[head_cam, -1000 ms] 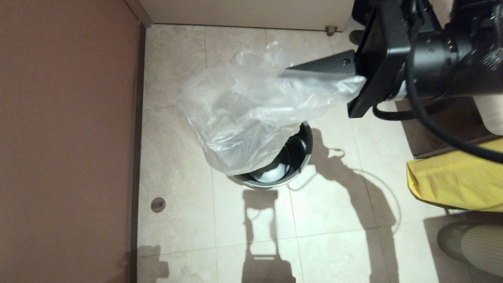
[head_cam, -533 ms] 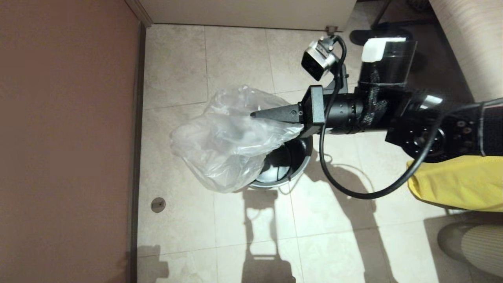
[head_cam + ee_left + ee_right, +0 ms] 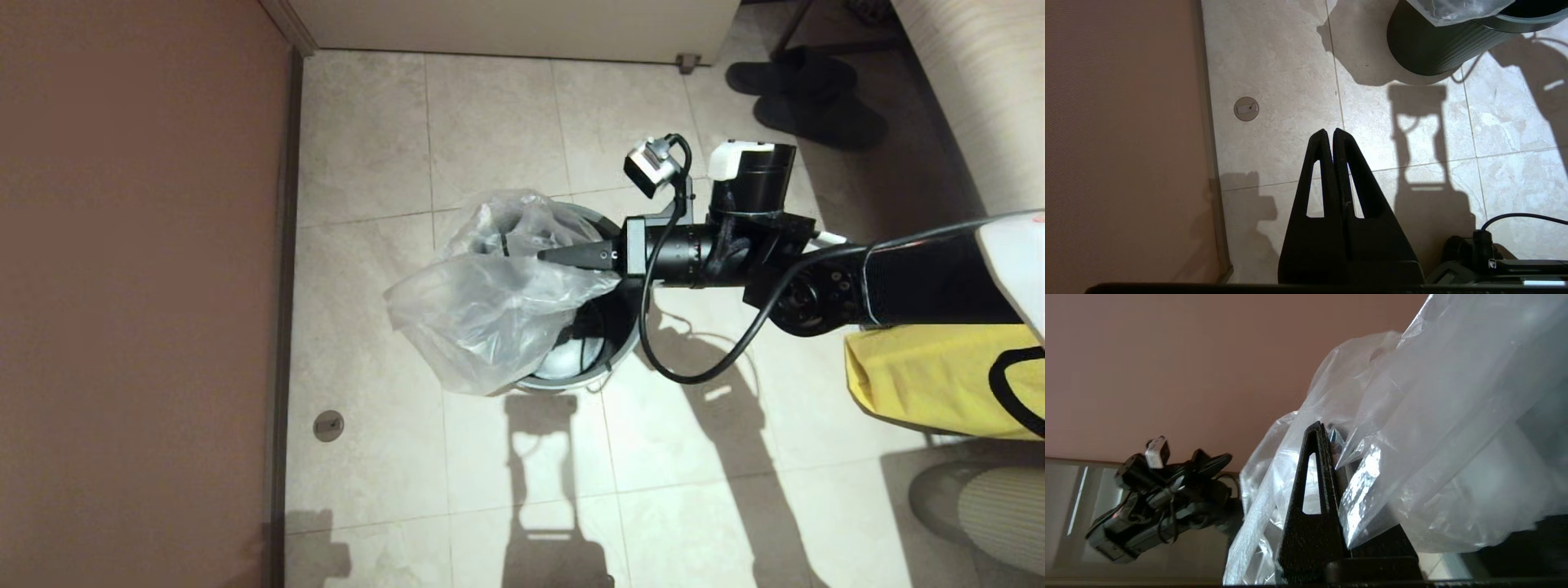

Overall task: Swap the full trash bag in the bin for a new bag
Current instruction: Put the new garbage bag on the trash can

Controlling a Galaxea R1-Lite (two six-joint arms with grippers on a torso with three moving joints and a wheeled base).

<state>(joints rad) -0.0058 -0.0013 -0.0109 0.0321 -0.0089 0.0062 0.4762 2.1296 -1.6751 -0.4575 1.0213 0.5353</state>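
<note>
Clear crinkly new bag (image 3: 490,318) pinched in closed right gripper (image 3: 545,255), ballooning over bin (image 3: 616,347) rim. Left gripper (image 3: 1329,132) parked, fingers together.

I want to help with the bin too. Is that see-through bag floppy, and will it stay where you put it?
Probably very floppy: the thin clear plastic bag sags and crinkles from the right gripper, whose fingers are shut on it. It looks light, so it may billow. It likely slides off the round dark grey bin unless tucked in.
</note>
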